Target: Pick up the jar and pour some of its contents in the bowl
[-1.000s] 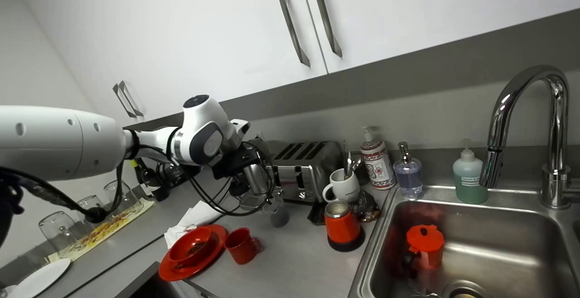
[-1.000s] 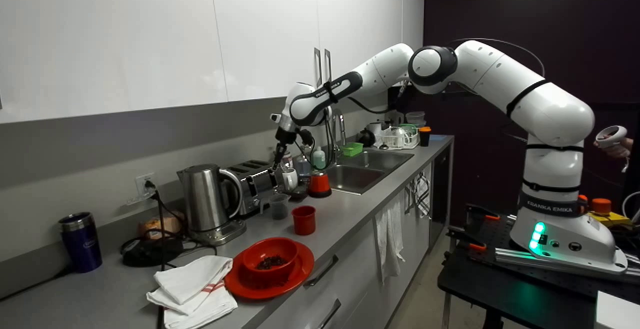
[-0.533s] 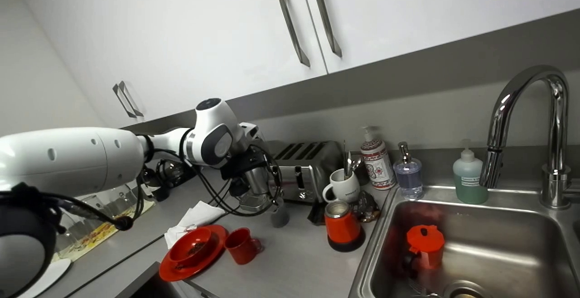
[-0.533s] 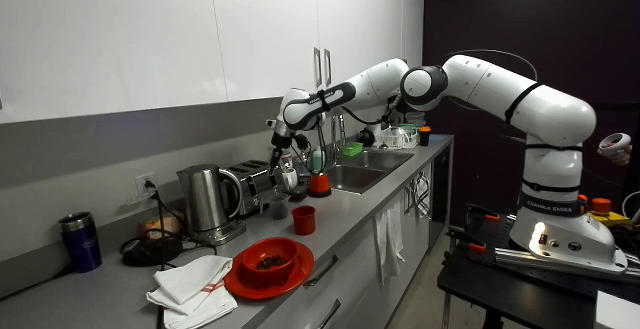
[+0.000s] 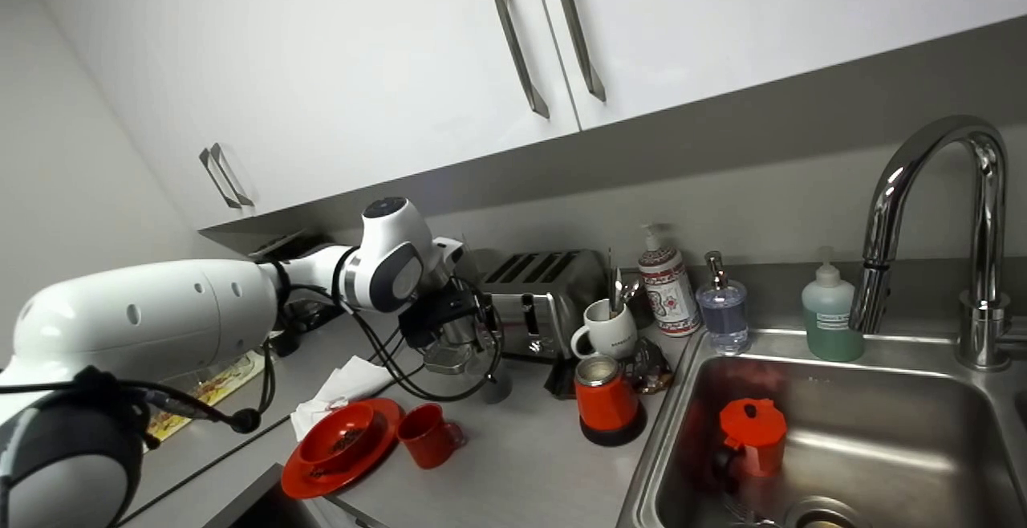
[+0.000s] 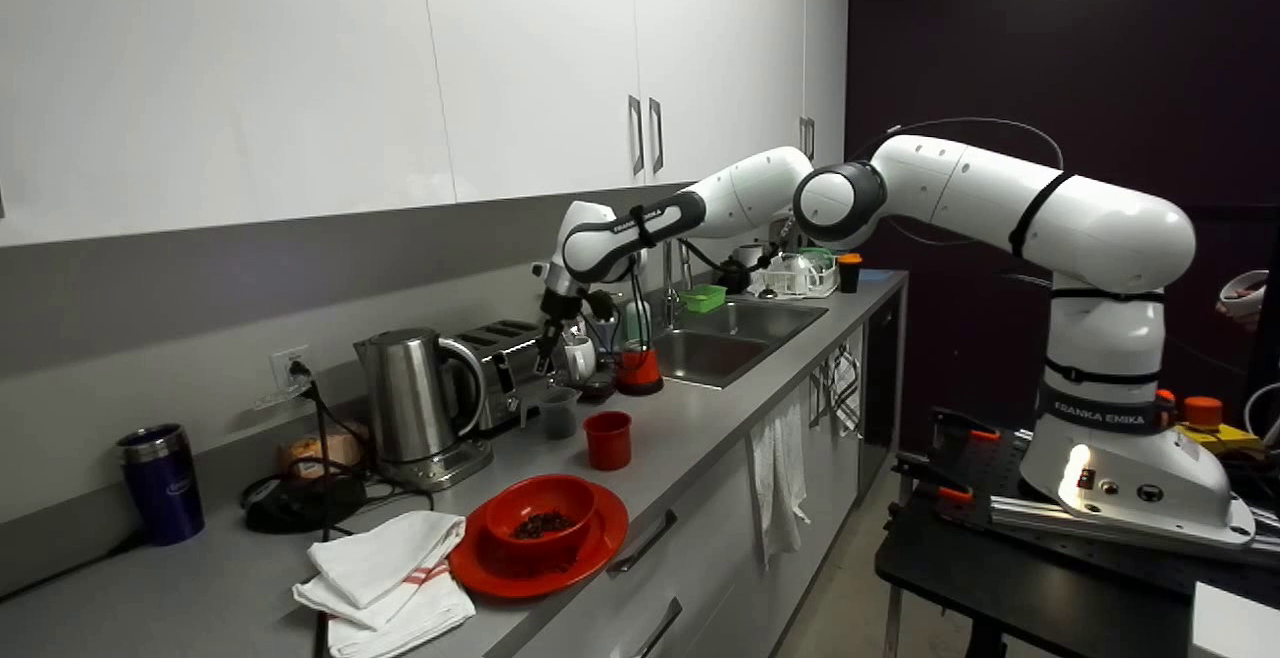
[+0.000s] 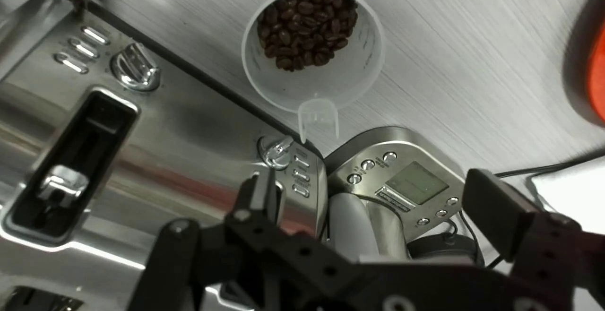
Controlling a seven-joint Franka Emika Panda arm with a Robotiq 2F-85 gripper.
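Observation:
The jar (image 7: 309, 86) is a small greyish see-through cup with a spout, part-filled with dark coffee beans, in the wrist view. It stands upright on the counter before the toaster in an exterior view (image 6: 558, 416); cables partly cover it in the remaining exterior view. My gripper (image 6: 545, 363) hangs tilted above and slightly behind the jar, apart from it. Its fingers (image 7: 498, 209) stand wide with nothing between them. The red bowl (image 6: 515, 506) rests on a red plate (image 6: 610, 528) near the counter's front edge, with some beans inside.
A steel toaster (image 6: 515, 373) and a kettle (image 6: 410, 403) stand close behind the jar. A red cup (image 6: 608, 443) is just in front of it. An orange-red container (image 5: 606, 400) and a white mug (image 5: 611, 335) stand towards the sink (image 5: 682, 432). White towels (image 6: 390, 568) lie beside the plate.
The arm has come down, bringing the gripper lower towards the jar and slightly towards the kettle side. It has stayed open. The jar, bowl and red cup have not moved.

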